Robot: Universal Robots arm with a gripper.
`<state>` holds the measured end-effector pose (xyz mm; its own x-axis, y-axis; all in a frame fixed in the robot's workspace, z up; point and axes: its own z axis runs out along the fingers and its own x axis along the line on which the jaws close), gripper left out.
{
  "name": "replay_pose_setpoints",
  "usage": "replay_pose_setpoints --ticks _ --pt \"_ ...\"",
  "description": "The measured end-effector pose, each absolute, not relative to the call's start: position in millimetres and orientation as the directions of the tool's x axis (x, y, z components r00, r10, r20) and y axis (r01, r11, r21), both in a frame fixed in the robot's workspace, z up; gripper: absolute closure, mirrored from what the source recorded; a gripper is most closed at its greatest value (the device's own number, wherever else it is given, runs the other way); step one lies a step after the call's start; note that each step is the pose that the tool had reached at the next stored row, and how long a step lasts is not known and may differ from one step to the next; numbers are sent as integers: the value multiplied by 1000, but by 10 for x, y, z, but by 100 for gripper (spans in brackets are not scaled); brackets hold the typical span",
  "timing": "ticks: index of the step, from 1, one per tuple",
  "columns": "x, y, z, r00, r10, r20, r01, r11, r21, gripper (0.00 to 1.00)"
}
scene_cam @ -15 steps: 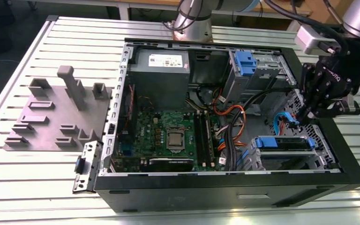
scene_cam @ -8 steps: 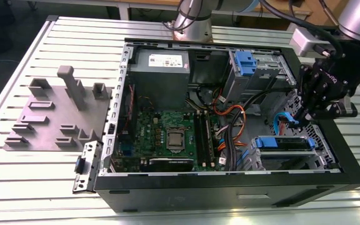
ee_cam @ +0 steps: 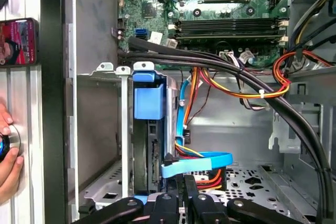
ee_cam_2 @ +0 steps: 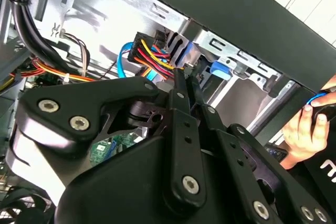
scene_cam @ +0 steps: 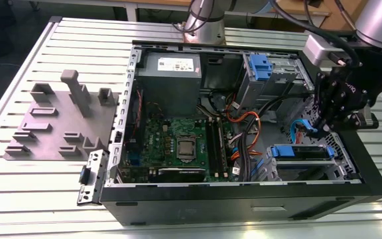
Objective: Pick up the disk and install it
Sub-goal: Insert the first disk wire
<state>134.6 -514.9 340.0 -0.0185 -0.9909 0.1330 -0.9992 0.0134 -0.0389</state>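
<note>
- Found the gripper point(scene_cam: 320, 130) low inside the open computer case point(scene_cam: 244, 206), at the exterior view's right, over the drive cage point(scene_cam: 324, 167).
- Saw its jaws nearly closed in both wrist views, with a light-blue data cable held between them.
- Located the disk point(ee_cam: 152, 153) seated on edge in the cage, a blue rail running along its edge and a blue latch piece point(ee_cam: 148, 102) above it.
- Noted the light-blue data cable point(ee_cam: 197, 163) curving from between the gripper's fingers point(ee_cam: 182, 198), near the disk's connector end.
- Spotted orange, yellow and red power wires point(ee_cam: 247, 90) crossing below the motherboard point(scene_cam: 177, 144).
- Glimpsed a person's hand point(ee_cam: 8, 156) outside the case wall.
</note>
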Motion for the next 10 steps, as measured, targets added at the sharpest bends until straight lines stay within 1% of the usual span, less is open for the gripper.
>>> replay_pose_setpoints --ticks 7,10 --pt "1282 -5197 3396 -18 -991 132 -998 9 -69 84" --pt "1275 -5234 3388 -18 -991 132 -997 9 -73 84"
